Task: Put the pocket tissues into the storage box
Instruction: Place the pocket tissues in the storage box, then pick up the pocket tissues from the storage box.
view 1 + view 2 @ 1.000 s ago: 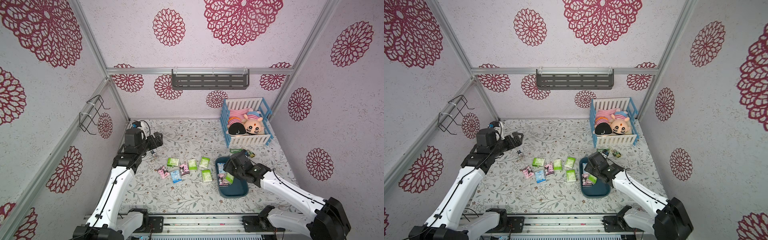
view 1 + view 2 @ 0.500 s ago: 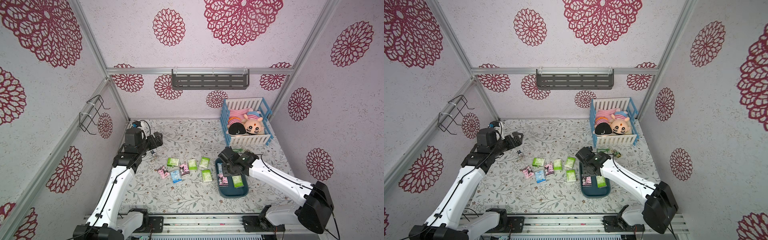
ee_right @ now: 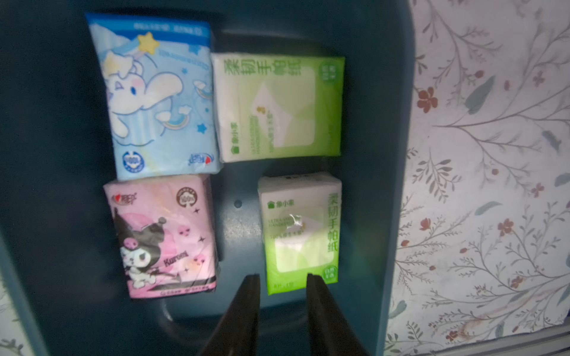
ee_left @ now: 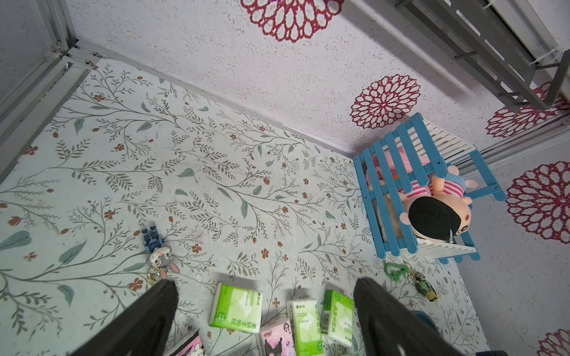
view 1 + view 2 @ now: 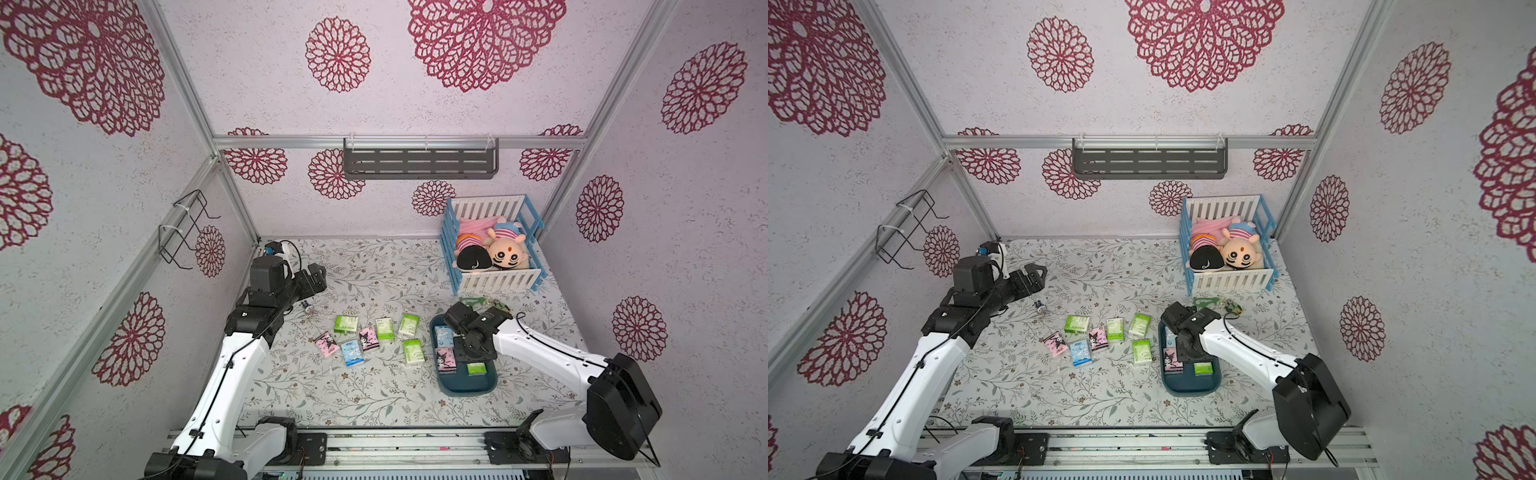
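Your right hand (image 3: 282, 276) hangs empty, fingers narrowly parted, over the dark teal plastic storage box (image 3: 391, 154), which holds four soft pocket tissue packs (image 3: 160, 98). Lift carelessly and a fingertip may snag the green-and-white pack (image 3: 300, 234) below, dragging it out. Other packs (image 5: 384, 329) wait on the floral surface (image 5: 332, 399).

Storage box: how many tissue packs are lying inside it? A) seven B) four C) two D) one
B: the right wrist view shows four on the floor of the storage box: a light blue pack, a pink pack, a green pack next to the blue one and a green pack next to the pink one.
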Available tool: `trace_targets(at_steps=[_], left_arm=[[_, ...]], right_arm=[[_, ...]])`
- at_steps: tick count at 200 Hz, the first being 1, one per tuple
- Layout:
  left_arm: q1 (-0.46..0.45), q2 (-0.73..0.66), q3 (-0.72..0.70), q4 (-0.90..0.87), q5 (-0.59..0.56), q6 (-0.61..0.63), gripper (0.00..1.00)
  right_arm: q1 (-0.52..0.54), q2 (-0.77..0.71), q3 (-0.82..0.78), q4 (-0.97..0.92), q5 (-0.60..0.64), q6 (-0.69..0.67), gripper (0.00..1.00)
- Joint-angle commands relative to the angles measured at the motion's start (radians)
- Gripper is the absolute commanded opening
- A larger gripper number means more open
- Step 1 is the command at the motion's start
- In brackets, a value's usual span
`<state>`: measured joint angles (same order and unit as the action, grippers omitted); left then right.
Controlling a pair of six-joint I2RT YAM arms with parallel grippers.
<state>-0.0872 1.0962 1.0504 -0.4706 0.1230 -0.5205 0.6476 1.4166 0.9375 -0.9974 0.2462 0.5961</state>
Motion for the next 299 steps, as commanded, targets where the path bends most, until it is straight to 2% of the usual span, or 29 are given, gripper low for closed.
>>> trace_targets(at_steps=[1, 91, 119, 152, 188, 208, 236, 261, 299], left_arm=[[-0.008, -0.021, 0.025, -0.003, -0.008, 0.010, 0.97], [-0.008, -0.021, 0.031, -0.015, -0.017, 0.016, 0.97], [-0.008, -0.022, 0.037, -0.023, -0.021, 0.023, 0.97], [-0.008, -0.022, 0.052, -0.034, -0.029, 0.035, 0.97], [-0.008, -0.019, 0.069, -0.036, -0.028, 0.038, 0.97], [-0.008, -0.016, 0.076, -0.036, -0.025, 0.037, 0.97], [-0.008, -0.014, 0.083, -0.036, -0.026, 0.039, 0.97], [-0.008, -0.020, 0.083, -0.039, -0.028, 0.036, 0.97], [-0.008, -0.031, 0.075, -0.048, -0.038, 0.045, 0.97]], right_arm=[[-0.009, 0.003, -0.018, 0.078, 0.013, 0.012, 0.32], [-0.011, 0.076, -0.108, 0.193, 0.040, 0.005, 0.35], [-0.008, 0.094, -0.129, 0.221, 0.041, 0.005, 0.24], [-0.006, 0.083, -0.146, 0.235, 0.038, -0.005, 0.00], [-0.003, 0.006, -0.108, 0.206, 0.019, -0.062, 0.00], [0.012, -0.059, -0.050, 0.172, 0.012, -0.150, 0.00], [0.038, -0.115, 0.032, 0.152, -0.070, -0.257, 0.00], [0.088, -0.099, 0.095, 0.128, -0.047, -0.309, 0.00], [0.115, -0.033, 0.086, 0.183, -0.030, -0.371, 0.00]])
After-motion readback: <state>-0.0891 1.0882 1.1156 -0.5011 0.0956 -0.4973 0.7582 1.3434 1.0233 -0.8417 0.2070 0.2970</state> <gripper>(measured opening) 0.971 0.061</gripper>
